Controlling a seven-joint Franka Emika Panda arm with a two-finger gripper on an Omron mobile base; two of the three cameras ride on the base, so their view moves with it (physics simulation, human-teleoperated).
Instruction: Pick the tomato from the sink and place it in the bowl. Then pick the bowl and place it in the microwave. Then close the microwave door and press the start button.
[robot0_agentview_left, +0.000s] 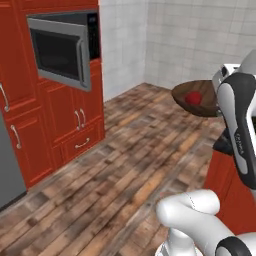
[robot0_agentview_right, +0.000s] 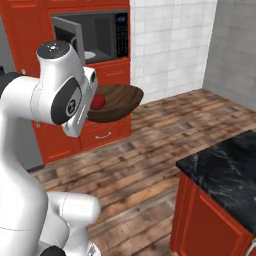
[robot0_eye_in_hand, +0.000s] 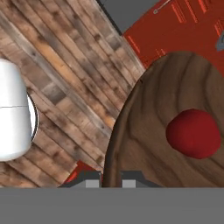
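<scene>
In the hand view, my gripper is shut on the near rim of the dark brown wooden bowl. The red tomato lies inside it. The bowl hangs tilted in the air above the wooden floor, with the tomato in its hollow, right beside my white forearm. From the other side, the bowl and tomato sit in front of the red cabinets. The microwave is built in at the upper left. Its grey-framed door is swung open, also seen edge-on as the door.
A white plate rests inside the microwave cavity. Red cabinets run below it and a grey appliance stands at the far left. A black marble counter juts in at the right. Wooden floor lies between.
</scene>
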